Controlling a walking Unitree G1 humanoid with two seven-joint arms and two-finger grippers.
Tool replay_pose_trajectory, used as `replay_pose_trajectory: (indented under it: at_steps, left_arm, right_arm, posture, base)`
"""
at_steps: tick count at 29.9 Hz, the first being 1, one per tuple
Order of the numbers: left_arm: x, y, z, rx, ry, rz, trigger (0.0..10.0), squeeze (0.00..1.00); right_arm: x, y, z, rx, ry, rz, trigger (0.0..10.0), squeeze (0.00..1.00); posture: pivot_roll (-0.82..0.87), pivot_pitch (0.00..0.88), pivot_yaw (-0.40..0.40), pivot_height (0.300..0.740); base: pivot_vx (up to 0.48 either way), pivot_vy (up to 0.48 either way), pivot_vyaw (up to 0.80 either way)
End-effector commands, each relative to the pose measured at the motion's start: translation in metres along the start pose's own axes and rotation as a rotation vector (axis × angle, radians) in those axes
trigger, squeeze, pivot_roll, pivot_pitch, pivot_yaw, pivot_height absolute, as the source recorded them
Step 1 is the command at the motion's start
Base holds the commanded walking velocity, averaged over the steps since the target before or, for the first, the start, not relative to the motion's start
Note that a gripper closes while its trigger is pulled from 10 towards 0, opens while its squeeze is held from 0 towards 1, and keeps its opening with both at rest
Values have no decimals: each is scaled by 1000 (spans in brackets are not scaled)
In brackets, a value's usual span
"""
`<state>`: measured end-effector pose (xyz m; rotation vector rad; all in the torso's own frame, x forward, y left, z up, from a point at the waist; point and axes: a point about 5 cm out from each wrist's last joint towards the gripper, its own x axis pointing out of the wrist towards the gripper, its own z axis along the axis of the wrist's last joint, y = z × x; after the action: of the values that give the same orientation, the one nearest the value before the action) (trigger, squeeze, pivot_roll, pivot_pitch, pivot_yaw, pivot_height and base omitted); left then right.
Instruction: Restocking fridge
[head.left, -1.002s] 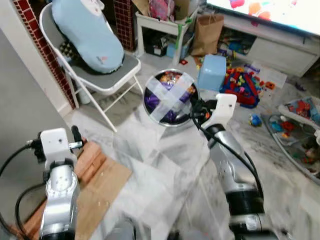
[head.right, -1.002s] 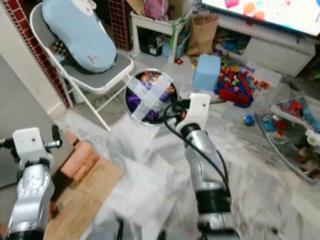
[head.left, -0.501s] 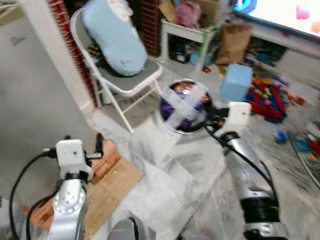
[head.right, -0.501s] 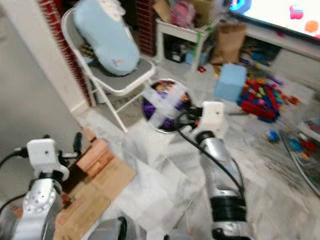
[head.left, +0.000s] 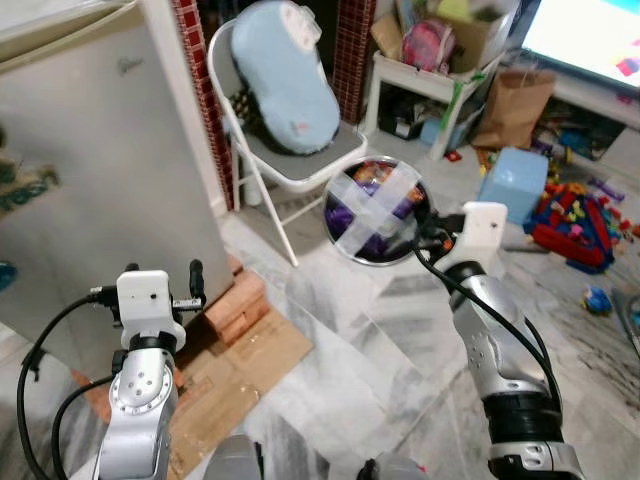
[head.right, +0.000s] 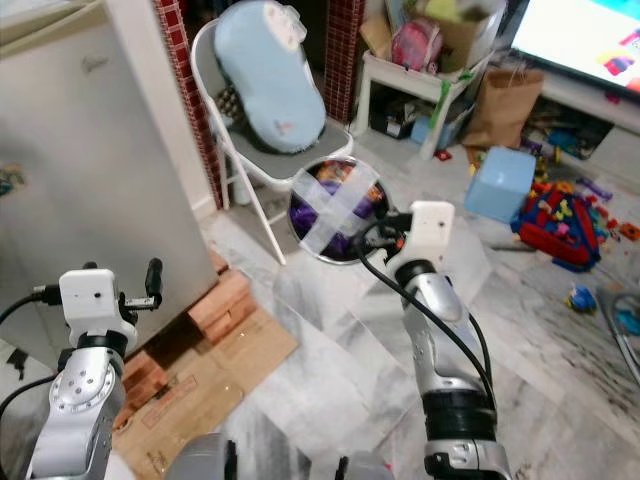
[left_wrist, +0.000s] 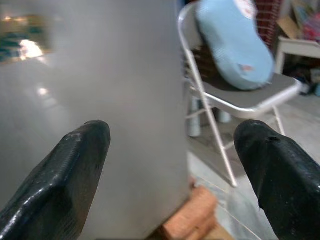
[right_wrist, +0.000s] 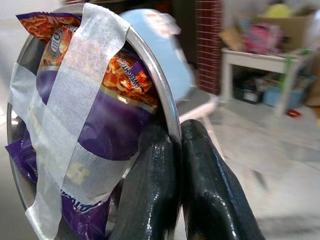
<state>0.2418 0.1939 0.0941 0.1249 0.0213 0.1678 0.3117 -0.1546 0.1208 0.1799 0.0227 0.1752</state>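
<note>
Bowl held on edge
My right end effector (right_wrist: 175, 150) pinches the steel bowl (head.left: 376, 208) rim; its mouth faces me, tape-crossed over purple snack bags (right_wrist: 100, 130). Left end effector (left_wrist: 175, 165) gapes empty.

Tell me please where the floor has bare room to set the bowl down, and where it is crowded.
Bare marble floor lies between the cardboard by the fridge and the right gripper, which pinches the bowl rim. The folding chair borders it behind. The toys on the robot's right make that side crowded.
</note>
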Motion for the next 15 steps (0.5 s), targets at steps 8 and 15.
replay_pose_trajectory:
  at_steps: [8,15]
  left_arm:
    - [4,12,-3,53,-4,70,10000,0]
    - [11,19,0,122,-28,108,10000,0]
  right_arm:
    - [7,18,10,11,-44,67,10000,0]
    - [7,18,8,3,-38,65,10000,0]
  posture:
    - [67,70,-62,740]
    - [64,70,-62,740]
  base:
    - [0,480,631]
    - [0,322,632]
